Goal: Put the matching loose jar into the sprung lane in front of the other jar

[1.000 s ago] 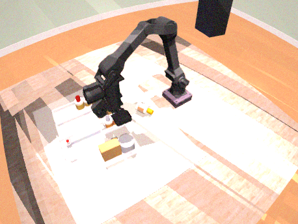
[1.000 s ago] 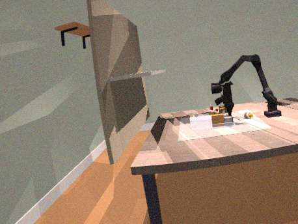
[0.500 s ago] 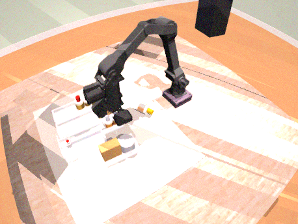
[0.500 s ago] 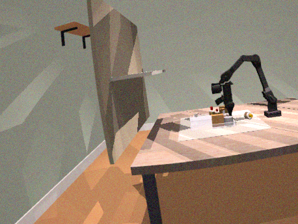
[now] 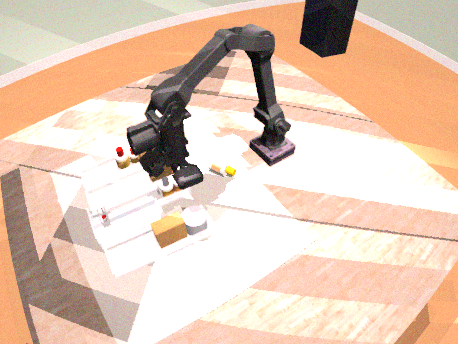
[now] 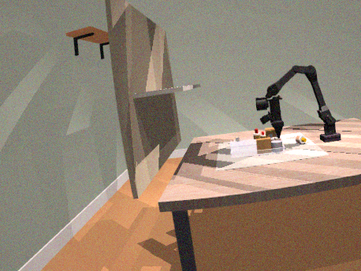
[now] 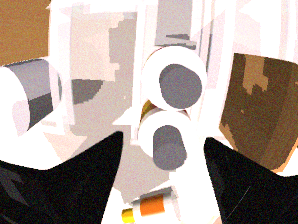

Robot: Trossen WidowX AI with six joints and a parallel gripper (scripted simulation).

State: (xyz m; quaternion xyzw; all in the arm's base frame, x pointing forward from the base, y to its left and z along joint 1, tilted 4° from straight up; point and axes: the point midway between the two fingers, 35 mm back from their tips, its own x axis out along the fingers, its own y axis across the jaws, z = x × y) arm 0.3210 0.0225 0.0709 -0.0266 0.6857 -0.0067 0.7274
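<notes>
Two matching jars with white shoulders and grey caps stand in a row in the white lane. The rear jar (image 7: pixel 150 62) is between the lane walls. The front jar (image 7: pixel 145 131) (image 5: pixel 166 188) is close in front of it, at the lane's front end. Amber shows low on the rear jar. My gripper (image 7: pixel 165 140) (image 6: pixel 278 136) is open, pointing down, with one finger on each side of the front jar and a gap at both sides. The pusher plate and the low front stop cannot be made out clearly. The jars' bases are hidden.
A jar with an orange band (image 7: pixel 151 205) and yellow cap lies in front of the lane. A brown block (image 7: pixel 260 110) is right of the lane. Left are a grey-and-white cylinder (image 5: pixel 196 221) (image 6: pixel 277 146) and a brown box (image 5: pixel 170 230) (image 6: pixel 263 144). Red-capped bottles (image 5: pixel 122 160) stand beyond.
</notes>
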